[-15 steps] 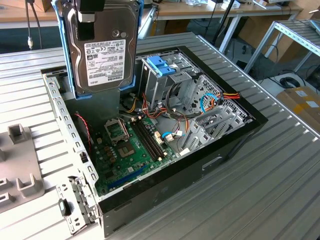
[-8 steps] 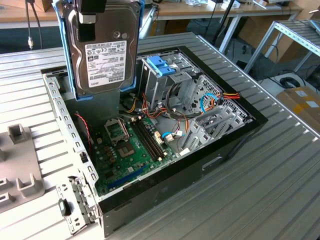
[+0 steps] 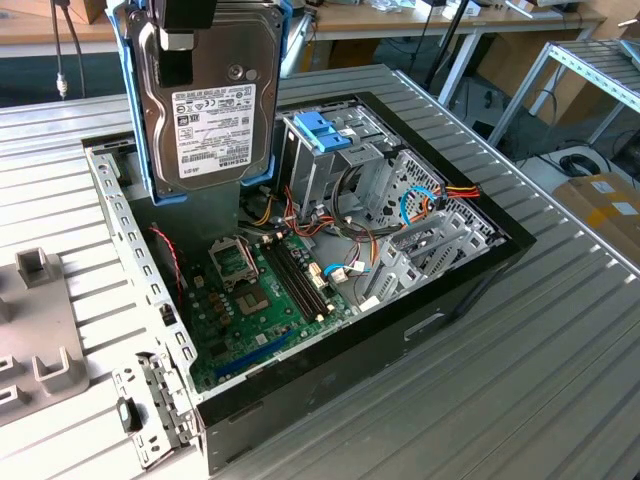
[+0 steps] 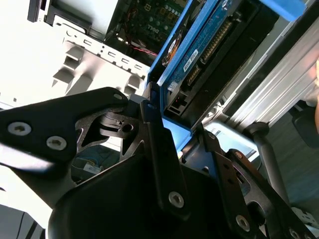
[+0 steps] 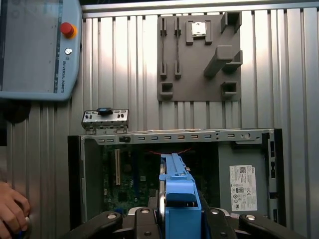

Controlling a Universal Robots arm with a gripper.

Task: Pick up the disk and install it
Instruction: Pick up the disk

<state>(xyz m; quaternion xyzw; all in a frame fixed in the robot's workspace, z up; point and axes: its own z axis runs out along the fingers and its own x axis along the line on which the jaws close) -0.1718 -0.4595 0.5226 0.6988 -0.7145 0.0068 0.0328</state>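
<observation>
The disk (image 3: 210,110) hangs upright over the back left of the open computer case (image 3: 400,330), its white label facing the exterior camera and its light-blue carrier frame along both sides. My gripper (image 3: 185,30) is shut on its upper end. In the second wrist view the black fingers (image 4: 154,149) clamp the blue frame of the disk (image 4: 219,55), whose circuit-board side shows. The first wrist view looks down the disk's blue edge (image 5: 174,184), held in the gripper (image 5: 179,219), above the case (image 5: 174,135) and its green motherboard.
Inside the case a metal drive cage with a bare blue bracket (image 3: 325,130) sits beside loose cables. A grey box with a white label (image 5: 244,186) fills one corner. A grey fixture plate (image 5: 199,55) and a teach pendant (image 5: 35,50) lie on the ribbed table. A person's hand (image 5: 10,214) rests nearby.
</observation>
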